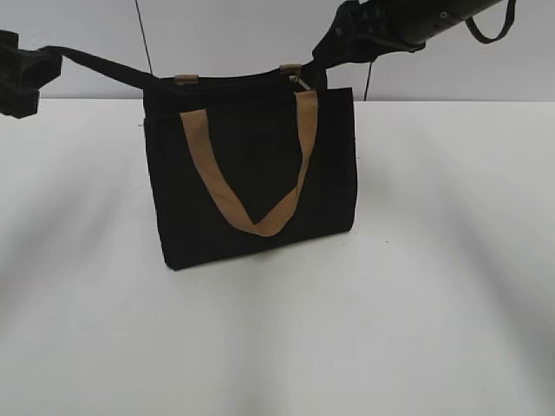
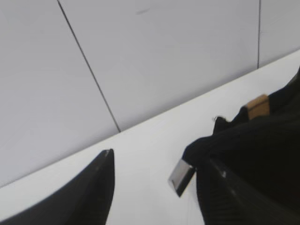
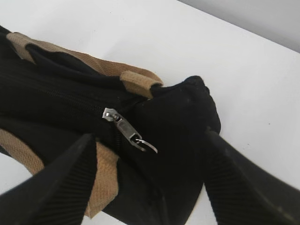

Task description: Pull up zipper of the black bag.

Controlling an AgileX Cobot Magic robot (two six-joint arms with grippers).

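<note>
The black bag (image 1: 251,173) stands upright mid-table, a tan handle (image 1: 260,221) hanging down its front. The zipper runs along its top edge, and its silver slider (image 1: 299,82) sits near the right end. In the right wrist view the slider (image 3: 123,126) and ring pull (image 3: 147,145) lie between the wide-open fingers of my right gripper (image 3: 149,136), which straddles the bag's right end (image 3: 187,122) without touching the pull. My left gripper (image 1: 147,78) is well out to the left of the bag. Its jaws (image 2: 159,159) are open, and a black fabric end with a silver tag (image 2: 180,176) lies against the right finger.
The bag stands on a white table (image 1: 416,303) with a pale wall (image 1: 243,35) close behind it. A second tan handle (image 3: 70,58) lies along the far side of the bag's top.
</note>
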